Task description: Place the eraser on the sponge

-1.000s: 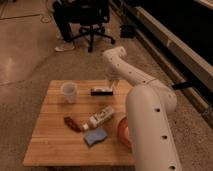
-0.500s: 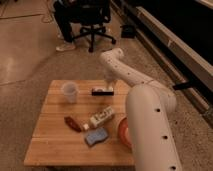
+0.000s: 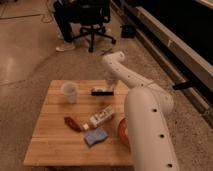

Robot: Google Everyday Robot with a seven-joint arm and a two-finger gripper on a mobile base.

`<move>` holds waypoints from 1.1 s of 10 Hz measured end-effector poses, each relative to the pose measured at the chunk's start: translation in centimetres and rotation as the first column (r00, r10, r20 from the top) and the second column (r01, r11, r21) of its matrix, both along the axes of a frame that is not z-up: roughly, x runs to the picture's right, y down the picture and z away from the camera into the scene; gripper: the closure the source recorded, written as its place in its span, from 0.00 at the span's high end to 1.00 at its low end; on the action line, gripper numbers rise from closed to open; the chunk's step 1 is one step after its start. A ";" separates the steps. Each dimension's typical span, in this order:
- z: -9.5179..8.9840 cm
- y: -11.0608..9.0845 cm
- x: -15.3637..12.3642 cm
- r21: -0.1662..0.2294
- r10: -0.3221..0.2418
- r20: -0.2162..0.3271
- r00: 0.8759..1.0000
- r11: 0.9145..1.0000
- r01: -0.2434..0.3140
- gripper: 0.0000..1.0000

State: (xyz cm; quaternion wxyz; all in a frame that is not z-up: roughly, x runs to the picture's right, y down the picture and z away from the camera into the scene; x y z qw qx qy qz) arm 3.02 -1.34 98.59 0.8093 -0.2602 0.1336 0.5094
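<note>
The eraser is a dark flat bar lying near the table's far edge, right of centre. The blue sponge lies near the front edge, well apart from the eraser. My white arm rises from the lower right, bends at the back of the table and comes down onto the eraser's right end. The gripper sits right at that end of the eraser, and its body hides how it meets the bar.
On the wooden table stand a translucent cup at the back left, a white bottle lying mid-table and a brown item beside it. An orange bowl is partly behind my arm. An office chair stands beyond.
The arm's upper bend has dipped slightly and the gripper has settled lower at the eraser. The eraser, sponge and other objects have not moved.
</note>
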 end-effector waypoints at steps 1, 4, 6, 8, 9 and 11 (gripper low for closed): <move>-0.5 -0.4 0.0 0.000 -0.019 0.018 1.000 1.000 0.019 0.69; -1.8 -1.0 -0.5 0.010 -0.072 0.065 0.995 0.997 0.071 0.80; -1.9 -1.3 -0.8 0.021 -0.134 0.104 0.986 0.991 0.132 0.80; -1.8 -1.3 -2.1 0.030 -0.239 0.184 0.953 0.971 0.238 0.80; -1.6 -1.2 -2.6 0.037 -0.277 0.217 0.936 0.960 0.276 0.80; -0.5 -0.7 -3.8 0.052 -0.358 0.288 0.888 0.932 0.359 0.80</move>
